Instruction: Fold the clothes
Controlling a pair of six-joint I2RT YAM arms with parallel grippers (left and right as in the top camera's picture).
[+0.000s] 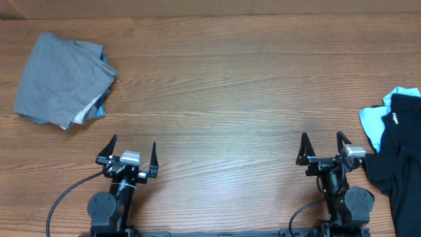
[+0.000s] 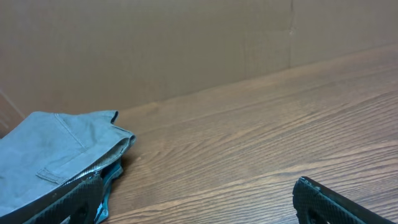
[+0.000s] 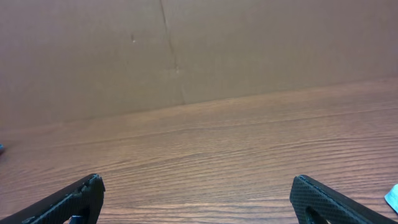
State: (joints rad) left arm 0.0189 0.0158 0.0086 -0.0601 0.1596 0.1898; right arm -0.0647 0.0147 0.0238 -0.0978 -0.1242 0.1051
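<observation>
A folded grey garment (image 1: 62, 78) with a light-blue one peeking from under it lies at the far left of the table; it also shows in the left wrist view (image 2: 56, 149). A crumpled black garment (image 1: 401, 148) with small white lettering lies on a light-blue one (image 1: 373, 122) at the right edge. My left gripper (image 1: 129, 153) is open and empty near the front edge, well short of the grey pile; its fingers show in the left wrist view (image 2: 199, 202). My right gripper (image 1: 323, 148) is open and empty just left of the black garment, and shows in the right wrist view (image 3: 198, 199).
The wooden table (image 1: 223, 85) stretches between the two piles. A brown cardboard wall (image 3: 186, 50) stands behind the table's far edge. Cables run from both arm bases at the front.
</observation>
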